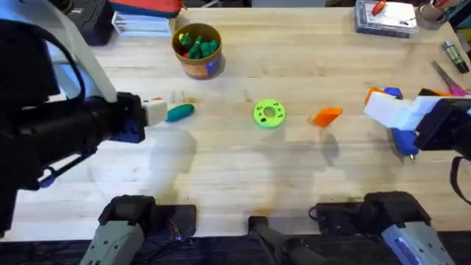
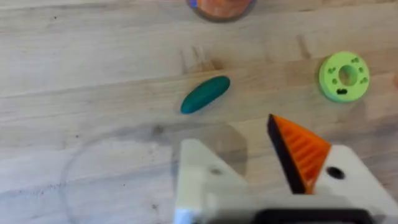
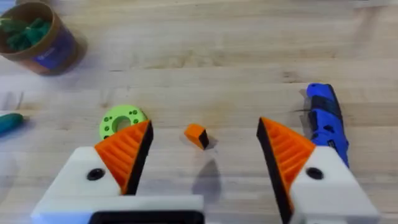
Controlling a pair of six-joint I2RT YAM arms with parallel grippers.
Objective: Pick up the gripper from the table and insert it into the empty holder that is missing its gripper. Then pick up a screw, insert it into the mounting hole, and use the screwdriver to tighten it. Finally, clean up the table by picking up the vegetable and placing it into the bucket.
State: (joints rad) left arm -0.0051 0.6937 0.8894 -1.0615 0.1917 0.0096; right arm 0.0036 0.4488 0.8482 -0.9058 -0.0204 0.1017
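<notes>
- Two tools over the counter (image 1: 235, 177), each empty.
- Left tool (image 2: 249, 168): partly open, one orange tip, other finger a bare white holder (image 2: 199, 180); hovering near the dark green vegetable (image 2: 205, 94).
- Right tool (image 3: 205, 155): spread wide, both orange tips on; loose orange wedge (image 3: 196, 136) lying on the counter between the fingers, untouched.
- Blue screwdriver (image 3: 324, 121) flat on the counter, just beside the right tool.
- Green disc (image 1: 269, 114) between vegetable and wedge.
- Bucket (image 1: 197, 50) farther back, green pieces inside.
</notes>
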